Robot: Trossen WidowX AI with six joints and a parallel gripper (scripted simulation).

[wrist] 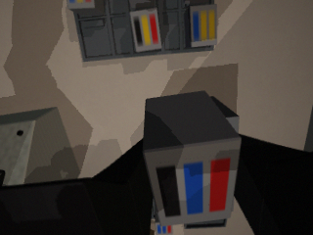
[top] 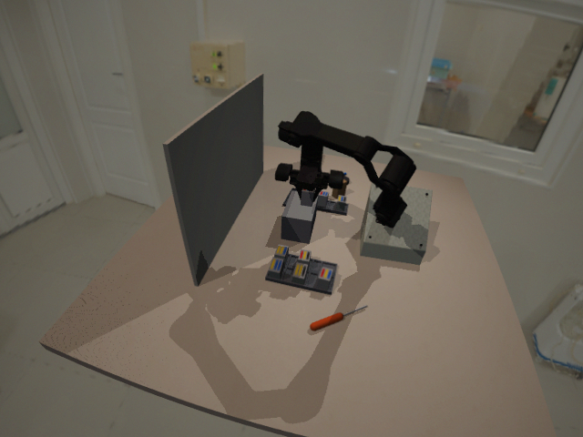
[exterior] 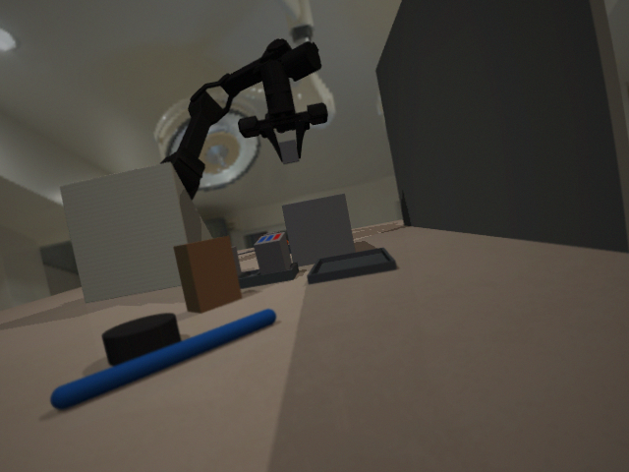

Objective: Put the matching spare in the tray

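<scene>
My gripper [top: 307, 199] [exterior: 289, 153] [wrist: 180, 138] is shut on a grey spare [top: 307, 196] [exterior: 288, 149] [wrist: 188, 122] with black, blue and red stripes, held high above the table. The dark flat tray [exterior: 350, 274] lies on the table beyond the grey box, with nothing in it; the box mostly hides it in the top view. The front rack [wrist: 95, 44] holds several striped spares, among them a black-yellow-red one [wrist: 146, 30] and a blue-yellow-yellow one [wrist: 203, 25]. A second rack [exterior: 268, 277] holds a blue-blue-red spare [exterior: 272, 255]. No code on a mounted unit's back is readable here.
A grey box [top: 297, 227] [exterior: 319, 228] stands between the front rack and the tray. A tall dark panel [top: 220, 174] [exterior: 497, 122] stands to one side, a pale block [top: 400, 251] [exterior: 127, 233] opposite. A screwdriver [top: 327, 321], brown block [exterior: 213, 274], black disc [exterior: 142, 337] and blue rod [exterior: 167, 357] lie about.
</scene>
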